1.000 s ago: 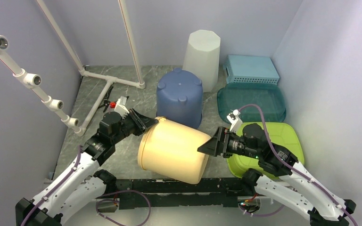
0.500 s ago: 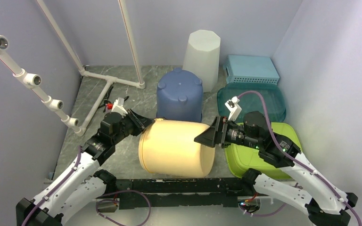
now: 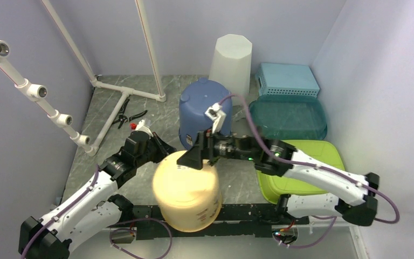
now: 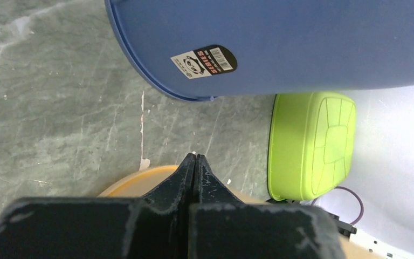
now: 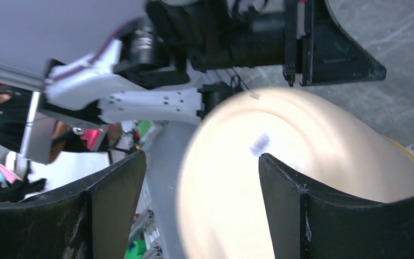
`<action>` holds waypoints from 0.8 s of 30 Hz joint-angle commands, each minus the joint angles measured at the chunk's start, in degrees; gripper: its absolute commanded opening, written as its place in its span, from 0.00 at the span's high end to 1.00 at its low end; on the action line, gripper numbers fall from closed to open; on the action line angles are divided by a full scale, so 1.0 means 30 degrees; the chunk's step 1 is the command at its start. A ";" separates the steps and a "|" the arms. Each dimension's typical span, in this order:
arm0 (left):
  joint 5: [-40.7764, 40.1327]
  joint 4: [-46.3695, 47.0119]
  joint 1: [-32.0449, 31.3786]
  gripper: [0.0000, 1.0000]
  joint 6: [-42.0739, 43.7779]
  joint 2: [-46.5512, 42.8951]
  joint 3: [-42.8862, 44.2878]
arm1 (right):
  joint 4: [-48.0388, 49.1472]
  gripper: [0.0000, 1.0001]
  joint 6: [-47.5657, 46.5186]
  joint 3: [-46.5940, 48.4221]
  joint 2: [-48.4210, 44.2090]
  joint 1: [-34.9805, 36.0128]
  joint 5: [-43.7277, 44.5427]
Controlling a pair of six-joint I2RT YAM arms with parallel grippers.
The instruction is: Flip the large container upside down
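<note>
1. Left gripper [image 4: 194,162]: jaws pressed fully together with nothing between them; the large container [image 3: 186,194] sits just beneath its tips.
2. Right gripper [image 3: 190,159]: jaws spread wide, the tilted container just ahead between them; contact unclear.

Robotics lab test cell: plain lilac walls [image 3: 194,32] around a marbled tabletop [image 3: 156,116], white PVC pipe rig [image 3: 126,91].
</note>
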 commanded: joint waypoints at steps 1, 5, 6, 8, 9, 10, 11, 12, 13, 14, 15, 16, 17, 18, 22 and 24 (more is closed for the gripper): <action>-0.1252 0.0163 0.0040 0.97 0.0194 0.0088 -0.0050 | 0.0296 0.20 -0.1129 0.0662 0.1525 0.1302 0.1629; -0.1983 -0.1033 0.0308 0.97 0.0498 0.0040 0.0357 | -0.1095 0.16 -0.3015 0.1402 0.1990 0.1957 0.3069; -0.2117 -0.1483 0.0379 0.97 0.0706 -0.0026 0.0618 | -0.1630 0.14 -0.3929 0.1621 0.1898 0.2105 0.3344; -0.2354 -0.2410 0.0595 0.97 0.1241 -0.0135 0.1219 | -0.2316 0.09 -0.5852 0.1961 0.1546 0.2490 0.3910; -0.2368 -0.2840 0.0707 0.96 0.1597 -0.0121 0.1587 | -0.2734 0.06 -0.6968 0.2149 0.1384 0.2750 0.4376; -0.2315 -0.3330 0.0835 0.95 0.1884 -0.0086 0.1962 | -0.3017 0.05 -0.8107 0.2279 0.1188 0.2999 0.4698; -0.2287 -0.3805 0.0946 0.94 0.2201 0.0017 0.2361 | -0.3129 0.02 -0.9242 0.2298 0.1006 0.3316 0.5060; -0.2298 -0.4296 0.1019 0.91 0.2519 0.0089 0.2725 | -0.3140 0.01 -1.0347 0.2173 0.0804 0.3718 0.5248; -0.2270 -0.4815 0.1094 0.86 0.2746 0.0164 0.3152 | -0.3020 0.00 -1.1467 0.1948 0.0625 0.4112 0.5232; -0.2292 -0.5349 0.1143 0.81 0.2961 0.0254 0.3553 | -0.2778 0.00 -1.2661 0.1598 0.0489 0.4568 0.5244; -0.2364 -0.5950 0.1216 0.77 0.3156 0.0320 0.4032 | -0.2517 0.00 -1.3693 0.1115 0.0417 0.5218 0.5498; -0.2472 -0.6641 0.1279 0.71 0.3327 0.0361 0.4535 | -0.2228 0.00 -1.4774 0.0651 0.0394 0.5721 0.5790; -0.2632 -0.7265 0.1339 0.65 0.3499 0.0392 0.4982 | -0.1895 0.00 -1.5763 0.0048 0.0405 0.6256 0.5911; -0.2869 -0.7955 0.1419 0.59 0.3696 0.0385 0.5466 | -0.1685 0.00 -1.7156 -0.0438 0.0454 0.6813 0.6102; -0.3982 -1.0818 0.1785 0.33 0.4265 0.0085 0.7456 | -0.0457 0.00 -2.1115 -0.2525 0.0696 0.9532 0.9165; -0.4712 -1.2161 0.1926 0.24 0.4427 -0.0212 0.8483 | 0.0518 0.00 -2.2283 -0.3545 0.0705 1.0088 1.0510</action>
